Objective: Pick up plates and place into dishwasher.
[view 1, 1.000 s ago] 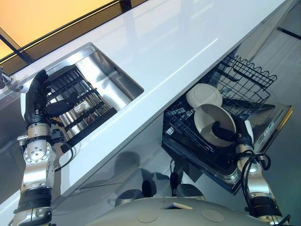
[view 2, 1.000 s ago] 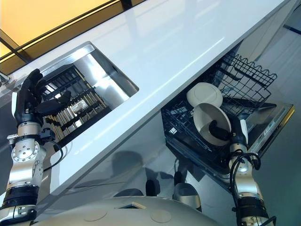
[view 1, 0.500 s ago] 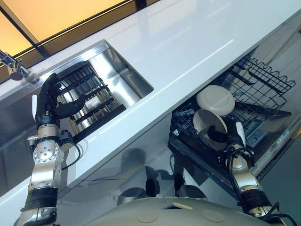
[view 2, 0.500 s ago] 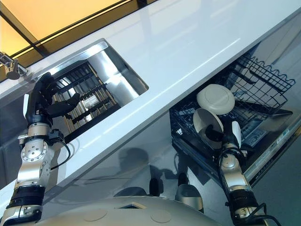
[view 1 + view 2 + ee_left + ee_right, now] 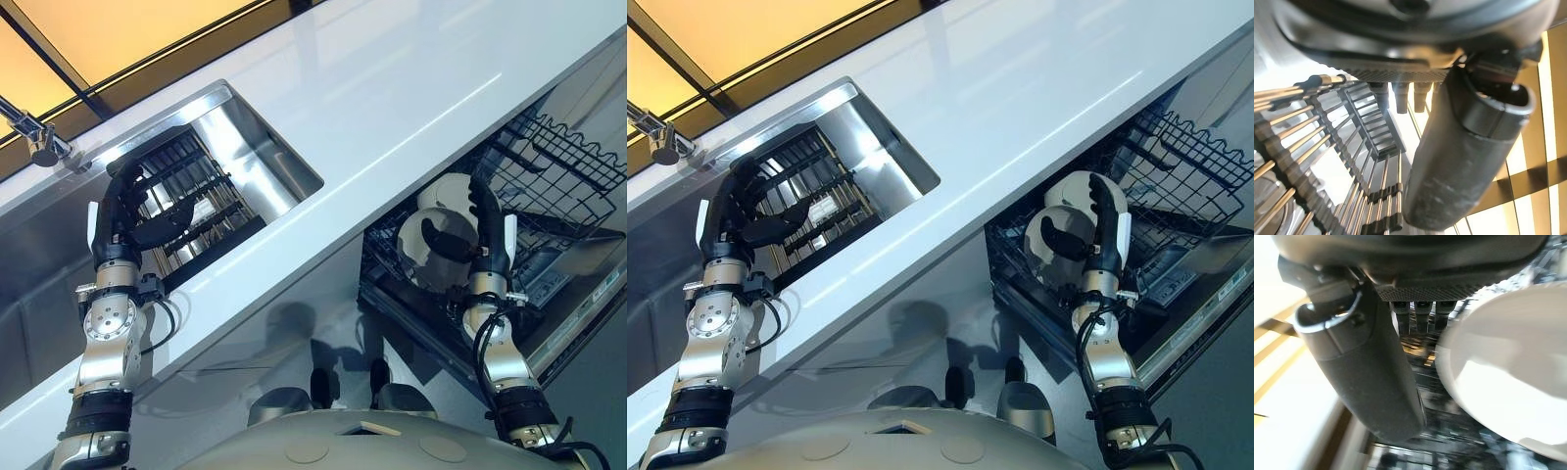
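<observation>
Two plates (image 5: 438,245) already sit nearly flat in the dishwasher rack (image 5: 549,171). Right robot hand (image 5: 1097,230) is just beside them, fingers straight, holding nothing. Left robot hand (image 5: 132,211) hangs relaxed over the sink rack (image 5: 186,201), no plate visible there, so loading looks mostly done.

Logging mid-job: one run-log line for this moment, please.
right robot hand: open, beside racked plates | left robot hand: open, over sink rack | dishwasher rack: out
</observation>
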Controlling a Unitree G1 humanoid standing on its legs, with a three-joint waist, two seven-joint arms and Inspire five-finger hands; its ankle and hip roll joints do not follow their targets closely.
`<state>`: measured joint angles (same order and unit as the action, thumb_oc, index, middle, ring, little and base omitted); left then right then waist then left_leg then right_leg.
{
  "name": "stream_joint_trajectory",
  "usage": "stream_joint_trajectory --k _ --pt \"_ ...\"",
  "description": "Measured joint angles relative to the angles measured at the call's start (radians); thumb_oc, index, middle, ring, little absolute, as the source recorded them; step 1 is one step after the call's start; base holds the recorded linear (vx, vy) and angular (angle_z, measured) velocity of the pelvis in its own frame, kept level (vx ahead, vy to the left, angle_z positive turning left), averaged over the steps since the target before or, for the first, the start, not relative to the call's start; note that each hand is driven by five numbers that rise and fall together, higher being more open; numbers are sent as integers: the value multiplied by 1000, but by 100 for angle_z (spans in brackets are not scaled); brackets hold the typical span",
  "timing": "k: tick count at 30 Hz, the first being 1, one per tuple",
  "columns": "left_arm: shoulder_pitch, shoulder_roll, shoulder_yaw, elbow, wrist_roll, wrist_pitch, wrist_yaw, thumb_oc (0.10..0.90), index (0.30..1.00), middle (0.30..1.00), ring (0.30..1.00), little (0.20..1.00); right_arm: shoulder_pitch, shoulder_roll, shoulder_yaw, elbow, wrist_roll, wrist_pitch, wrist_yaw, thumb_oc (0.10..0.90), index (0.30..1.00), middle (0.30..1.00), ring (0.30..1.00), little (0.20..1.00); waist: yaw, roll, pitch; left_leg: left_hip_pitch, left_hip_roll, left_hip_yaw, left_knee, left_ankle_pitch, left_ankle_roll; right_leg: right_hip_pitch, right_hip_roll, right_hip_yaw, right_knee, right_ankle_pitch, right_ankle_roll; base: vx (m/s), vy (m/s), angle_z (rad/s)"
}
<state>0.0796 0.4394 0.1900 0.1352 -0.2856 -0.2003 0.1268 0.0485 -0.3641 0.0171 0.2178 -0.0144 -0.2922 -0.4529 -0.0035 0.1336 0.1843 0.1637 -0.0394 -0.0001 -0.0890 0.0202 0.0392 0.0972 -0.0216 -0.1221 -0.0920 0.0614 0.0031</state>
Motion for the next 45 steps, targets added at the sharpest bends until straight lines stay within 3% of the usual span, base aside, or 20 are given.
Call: stream_joint_trajectory --k 6,12,18,21,27,34,38,45 --pt "3 0 0 0 0 0 -9 800 900 900 900 900 -1 3 -102 -30 93 -15 -9 800 900 900 900 900 -8 1 0 -1 1 16 0 -1 0 -6 2 9 0 0 0 4 -14 -5" --pt "32 -2 2 0 0 0 -42 800 900 900 900 900 31 51 -198 -37 408 -20 85 800 900 900 900 900 -31 1 0 -2 5 43 0 -5 -3 -20 8 35 1 -3 5 9 -19 -15" --pt "41 -3 2 0 -35 -1 -46 800 900 900 900 900 74 74 -273 41 625 -25 87 800 900 900 900 900 -70 0 0 0 6 56 0 -8 -3 -22 9 48 1 -2 5 30 -13 -7" --pt "41 -3 2 0 -47 -2 -48 800 900 900 900 900 73 74 -319 130 748 -21 137 800 900 900 900 900 -73 0 0 4 7 74 0 -12 -4 -23 11 56 1 -2 5 35 -6 -12" --pt "39 -3 2 8 -97 -29 -63 800 900 900 900 900 70 68 -328 281 950 52 316 800 900 900 900 900 -72 6 6 -3 8 75 1 -13 -4 -35 12 59 2 -2 4 8 1 -3" --pt "-58 -2 2 9 -151 -119 -23 800 900 900 900 900 -61 -9 -326 394 1054 112 424 800 900 900 900 900 -26 17 106 -108 -1 75 74 -17 3 -144 -2 58 91 1 -2 -116 -31 1" --pt "-148 45 1 -17 -188 -143 34 800 900 900 900 900 -151 -38 -321 410 1053 92 426 800 900 900 900 900 -5 -2 181 -218 -6 73 169 -30 3 -256 -14 51 195 -18 -12 -189 -48 1" --pt "-278 141 -4 -94 -191 -181 134 800 900 900 900 900 -289 -75 -277 410 1073 55 384 800 900 900 900 900 4 -19 250 -405 -16 52 314 -50 2 -425 -39 27 320 -39 -13 -153 -26 4"
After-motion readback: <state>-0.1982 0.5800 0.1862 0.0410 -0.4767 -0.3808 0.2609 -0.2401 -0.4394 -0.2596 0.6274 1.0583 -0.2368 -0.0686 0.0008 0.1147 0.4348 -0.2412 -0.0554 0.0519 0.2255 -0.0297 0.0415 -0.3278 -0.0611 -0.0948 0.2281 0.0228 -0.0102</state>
